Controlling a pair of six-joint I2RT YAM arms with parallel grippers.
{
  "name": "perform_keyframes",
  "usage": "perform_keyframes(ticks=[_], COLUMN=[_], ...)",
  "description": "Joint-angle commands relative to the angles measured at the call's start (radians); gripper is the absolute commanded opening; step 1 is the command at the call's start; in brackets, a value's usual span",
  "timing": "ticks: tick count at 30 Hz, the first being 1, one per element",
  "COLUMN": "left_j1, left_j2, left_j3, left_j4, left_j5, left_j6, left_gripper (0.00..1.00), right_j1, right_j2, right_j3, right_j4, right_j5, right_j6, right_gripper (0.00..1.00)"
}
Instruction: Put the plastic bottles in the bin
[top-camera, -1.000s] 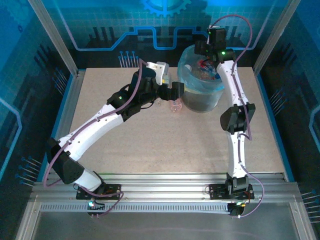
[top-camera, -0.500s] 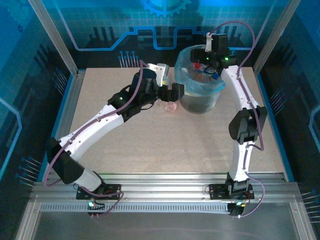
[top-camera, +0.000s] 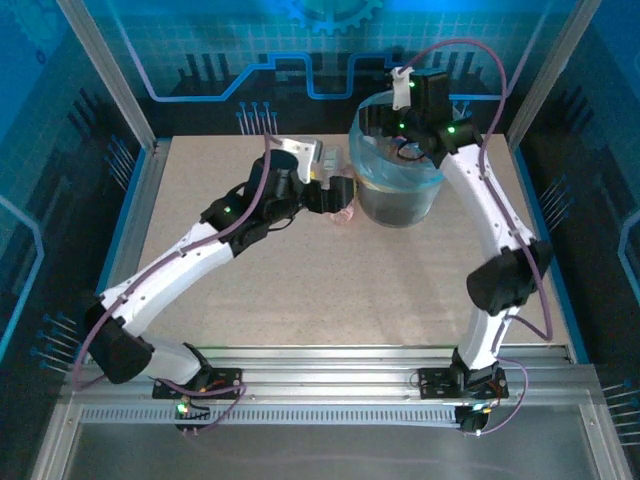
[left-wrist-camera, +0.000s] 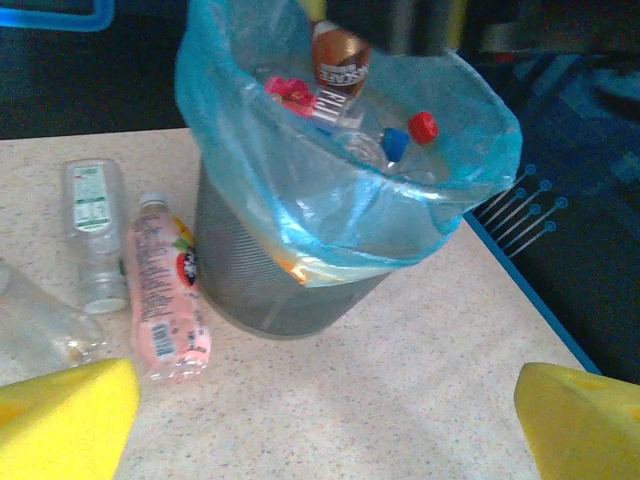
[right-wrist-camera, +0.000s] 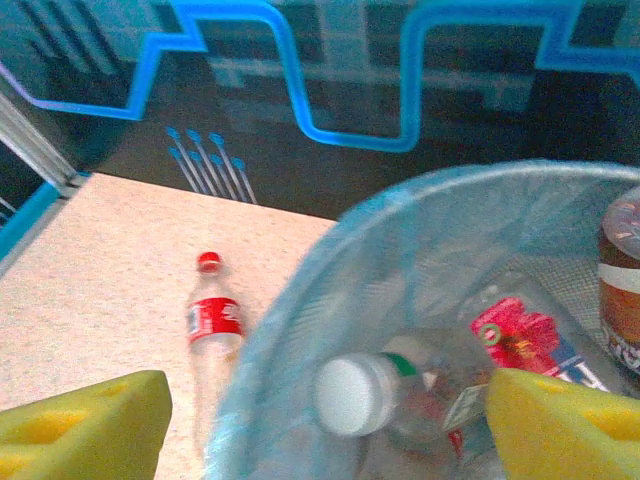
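The bin (top-camera: 400, 200) is a grey mesh bucket lined with a light-blue bag, standing at the back of the table. Inside it lie several plastic bottles: a brown-labelled one (left-wrist-camera: 340, 62), a blue-capped one (left-wrist-camera: 385, 145) and a white-capped one (right-wrist-camera: 360, 395). My right gripper (right-wrist-camera: 325, 430) hangs open over the bin's left rim (right-wrist-camera: 300, 300), holding nothing. My left gripper (left-wrist-camera: 325, 430) stands open high over the table, just left of the bin (left-wrist-camera: 290, 270). Beside it lie a pink-labelled bottle (left-wrist-camera: 165, 300), a clear white-labelled one (left-wrist-camera: 95, 230) and a crushed clear one (left-wrist-camera: 35, 330). A red-labelled bottle (right-wrist-camera: 213, 320) lies to the left of the bin.
The table's blue right edge (left-wrist-camera: 520, 280) runs to the right of the bin. Blue patterned enclosure walls (top-camera: 300, 60) and metal frame posts (top-camera: 110, 80) close in the back and sides. Bare tabletop (top-camera: 350, 290) spreads in front of the bin.
My right arm has swung left across the top of the bin, its elbow moving out to the right. My left arm has drawn back a little to the left of the bin.
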Motion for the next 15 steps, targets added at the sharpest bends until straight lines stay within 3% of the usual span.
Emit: perform_keyframes(ticks=[1,5,8,10,15], left_j1=[0.023,0.054,0.074,0.088,0.107], left_j2=[-0.087,-0.182,-0.254,-0.308,-0.448], left_j3=[-0.086,-0.226,-0.317,-0.377,-0.495], left_j4=[0.014,0.037,0.030,0.012,-0.035], left_j5=[-0.048,-0.056,-0.091,-0.115,-0.174], left_j6=[-0.033,-0.092,-0.118,-0.130,-0.152], left_gripper=[0.97,0.97,0.97,0.97,0.97], right_j1=[0.061,0.213,0.358,0.406,0.437], right_j2=[-0.092,-0.159,-0.155,-0.103,0.112], right_j3=[-0.060,-0.232,-0.326,-0.328,-0.159], right_j4=[-0.040,-0.002,0.037,0.036,-0.071], right_j5=[0.111,0.114,0.258,0.332,0.356], right_j6=[0.093,0.177,0.162,0.157,0.129], right_gripper=[0.81,0.80,0.81,0.81,0.82])
